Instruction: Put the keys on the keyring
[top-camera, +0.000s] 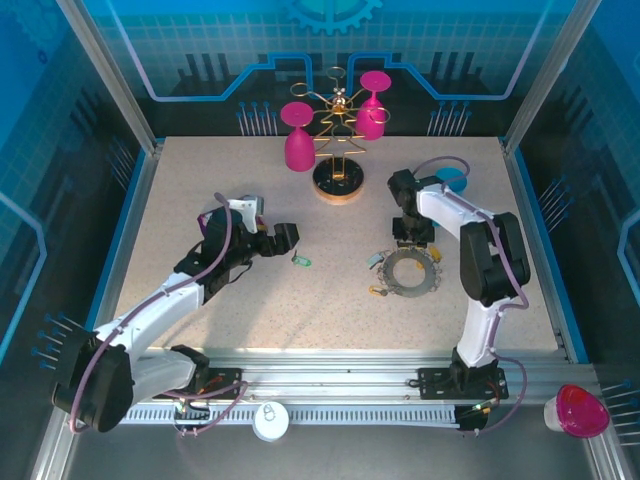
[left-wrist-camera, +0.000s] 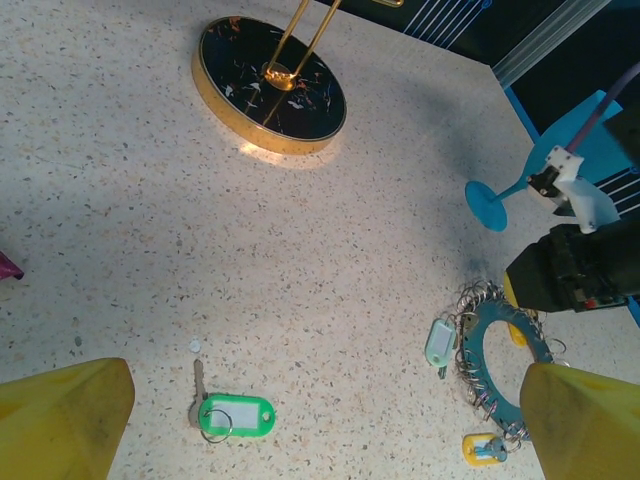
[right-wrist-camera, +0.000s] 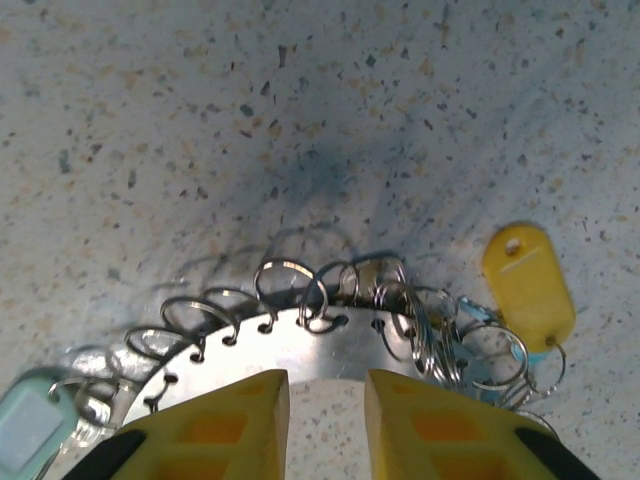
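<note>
left claw wide, arm extended low | right claw narrow, arm bent, pointing down over keyring far edge

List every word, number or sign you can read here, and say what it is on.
No text can be read.
The green key tag has a white label window, and it is blank.
The yellow key tag shows no writing.
The pale key tag shows no writing on the part in view.
The gear drawing on the back wall has no letters.
</note>
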